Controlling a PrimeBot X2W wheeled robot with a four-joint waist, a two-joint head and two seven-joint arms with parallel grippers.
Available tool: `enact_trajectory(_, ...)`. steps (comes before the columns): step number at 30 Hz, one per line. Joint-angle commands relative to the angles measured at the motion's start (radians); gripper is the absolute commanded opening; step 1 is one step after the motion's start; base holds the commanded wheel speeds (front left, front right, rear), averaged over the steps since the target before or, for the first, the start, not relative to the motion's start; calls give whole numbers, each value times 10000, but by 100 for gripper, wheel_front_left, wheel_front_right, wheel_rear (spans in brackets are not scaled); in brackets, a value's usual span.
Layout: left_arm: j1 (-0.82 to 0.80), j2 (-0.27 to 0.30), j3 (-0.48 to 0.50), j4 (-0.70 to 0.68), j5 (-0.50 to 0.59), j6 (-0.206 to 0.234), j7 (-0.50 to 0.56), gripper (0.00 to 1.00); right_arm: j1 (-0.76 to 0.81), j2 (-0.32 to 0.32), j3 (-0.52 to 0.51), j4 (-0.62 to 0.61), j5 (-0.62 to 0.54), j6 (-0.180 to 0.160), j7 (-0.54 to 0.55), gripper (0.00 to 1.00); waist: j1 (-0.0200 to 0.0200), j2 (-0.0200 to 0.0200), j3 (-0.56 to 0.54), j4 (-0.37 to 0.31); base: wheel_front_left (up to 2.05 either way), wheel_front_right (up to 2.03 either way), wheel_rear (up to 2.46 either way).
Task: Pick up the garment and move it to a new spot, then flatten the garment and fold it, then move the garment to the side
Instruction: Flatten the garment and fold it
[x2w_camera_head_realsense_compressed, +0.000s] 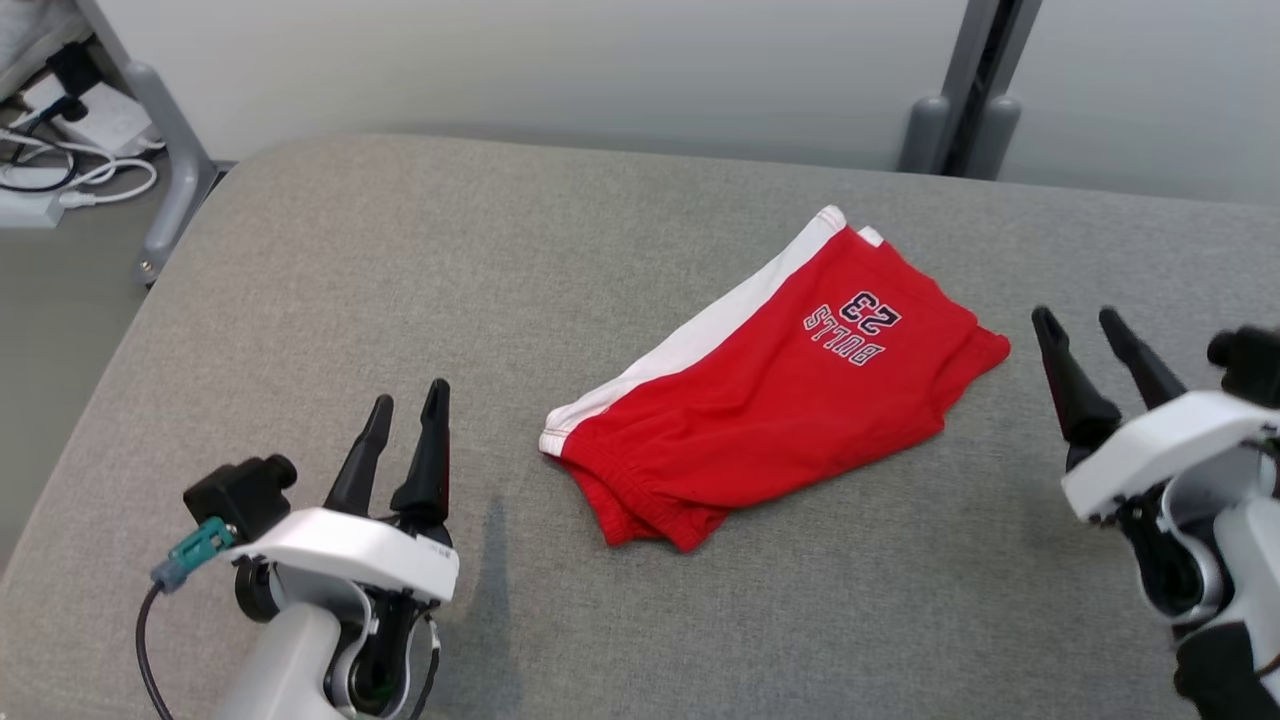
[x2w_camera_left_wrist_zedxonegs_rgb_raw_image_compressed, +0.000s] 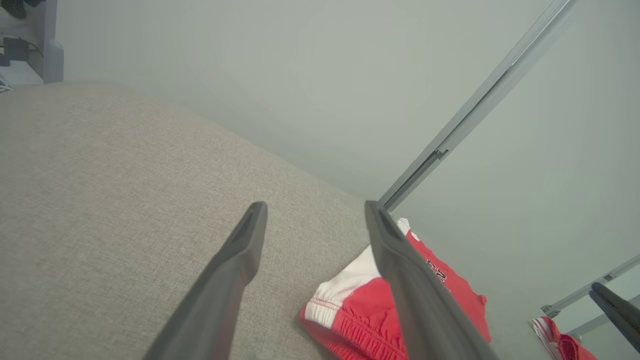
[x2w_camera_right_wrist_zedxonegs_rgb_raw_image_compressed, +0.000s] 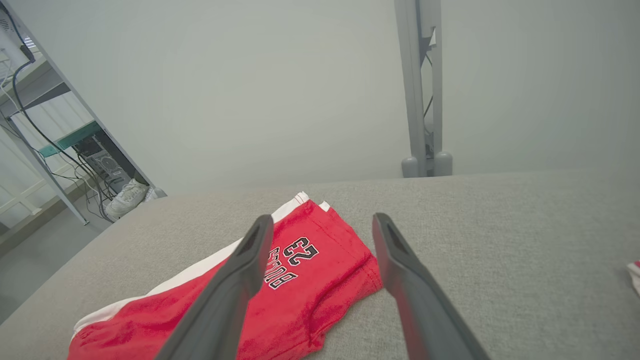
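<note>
The garment (x2w_camera_head_realsense_compressed: 770, 400) is a pair of red shorts with a white side stripe and "BULLS 23" print, lying folded in half on the grey padded table (x2w_camera_head_realsense_compressed: 400, 260), waistband toward me. It appears too in the left wrist view (x2w_camera_left_wrist_zedxonegs_rgb_raw_image_compressed: 360, 310) and the right wrist view (x2w_camera_right_wrist_zedxonegs_rgb_raw_image_compressed: 300, 280). My left gripper (x2w_camera_head_realsense_compressed: 405, 405) hovers open to the left of the shorts, nothing between its fingers. My right gripper (x2w_camera_head_realsense_compressed: 1080, 315) is open just right of the leg hems, also holding nothing. In each wrist view the two fingers (x2w_camera_left_wrist_zedxonegs_rgb_raw_image_compressed: 235, 270) (x2w_camera_right_wrist_zedxonegs_rgb_raw_image_compressed: 235, 285) stand well apart.
The table's left edge drops to a floor with cables and a power strip (x2w_camera_head_realsense_compressed: 60, 170) beside a grey frame leg (x2w_camera_head_realsense_compressed: 170, 160). A grey post (x2w_camera_head_realsense_compressed: 965, 110) stands behind the table. Another red and white cloth (x2w_camera_left_wrist_zedxonegs_rgb_raw_image_compressed: 560, 340) lies at the table's far right.
</note>
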Motion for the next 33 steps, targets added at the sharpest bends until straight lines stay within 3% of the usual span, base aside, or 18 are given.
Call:
enact_trajectory(1,192,-6,181,-107,316,34,-9,100,258,89,-111,-30,104,-5,-115,100,0,0,-189,-155,0,0,0)
enact_trajectory(7,1309,-283,921,-602,2193,29,-10,100,1404,594,-565,-30,12,-5,-338,100,0,0,-486,-332,0,0,0)
enact_trajectory(14,2398,-720,1672,-997,3478,-233,-11,100,2120,1141,-1102,27,-51,-5,-336,100,0,0,-547,-426,0,0,0)
enact_trajectory(25,2204,-942,1900,-976,4070,-502,-12,100,1874,1494,-1765,410,338,-5,255,100,0,0,-297,-57,0,0,0)
enact_trajectory(33,2007,-959,1581,-1020,3802,-569,-12,100,1154,1686,-2528,1327,1431,-5,1515,100,0,0,61,616,0,0,0)
